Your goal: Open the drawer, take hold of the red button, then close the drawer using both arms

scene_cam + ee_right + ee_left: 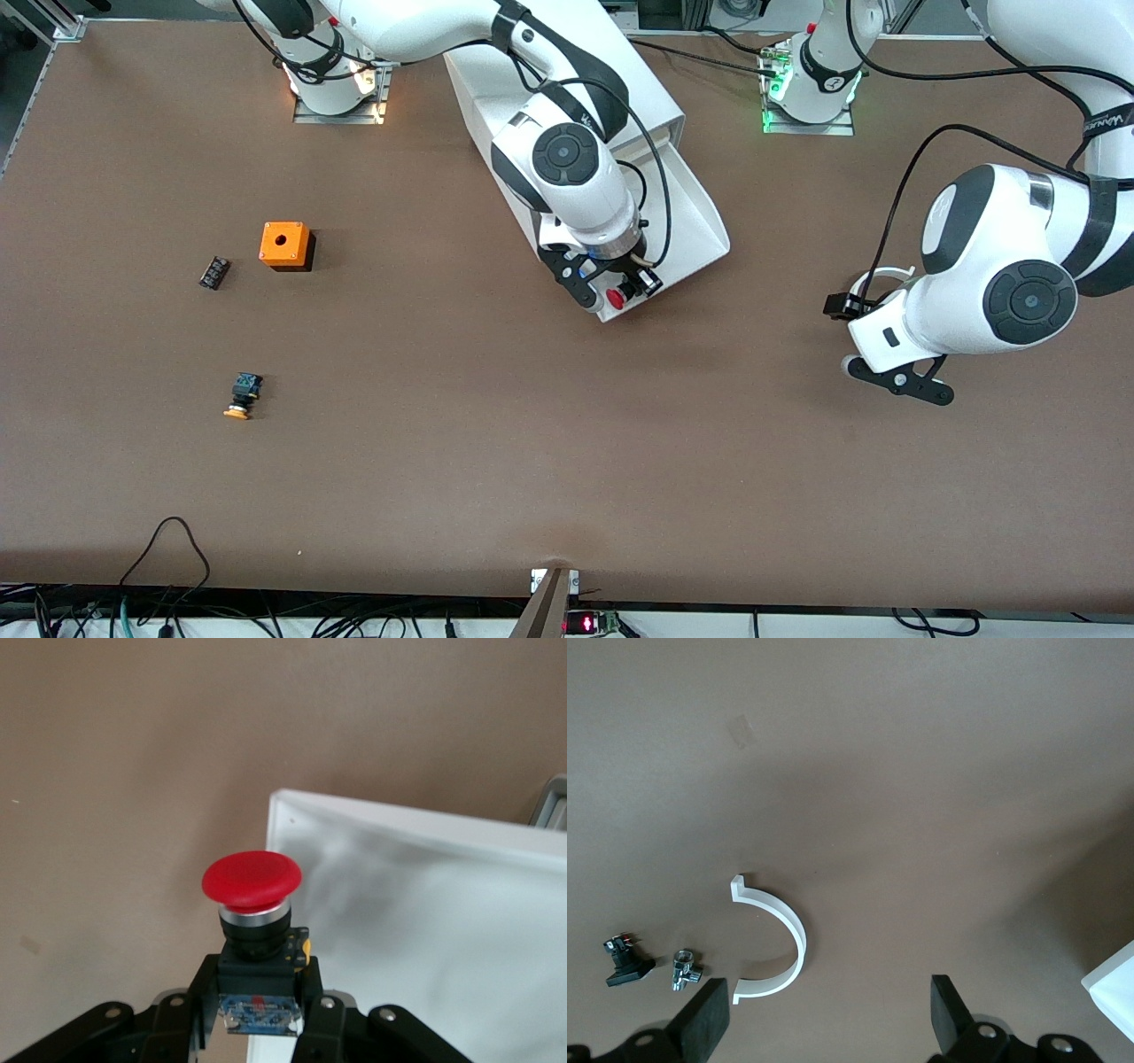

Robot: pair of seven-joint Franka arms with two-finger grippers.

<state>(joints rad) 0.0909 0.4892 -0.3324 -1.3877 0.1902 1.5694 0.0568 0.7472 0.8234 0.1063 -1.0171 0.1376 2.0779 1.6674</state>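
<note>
Right gripper (611, 292) clamps button (252, 881) by black body, over open drawer (700, 221) front corner. Left gripper (828, 1014) open, waits nearer drawer's side for closing push.

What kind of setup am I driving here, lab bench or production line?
Most likely a robotics lab bench: a bare brown table with two bolted-down arms, loose cables along its near edge, and scattered test parts such as the orange cube.

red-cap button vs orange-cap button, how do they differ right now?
Cap colour: the red button has a red cap, the orange button an orange one. The red button is held in the shut right claw over the open drawer; the orange button lies on the table. Both have black bodies.
</note>
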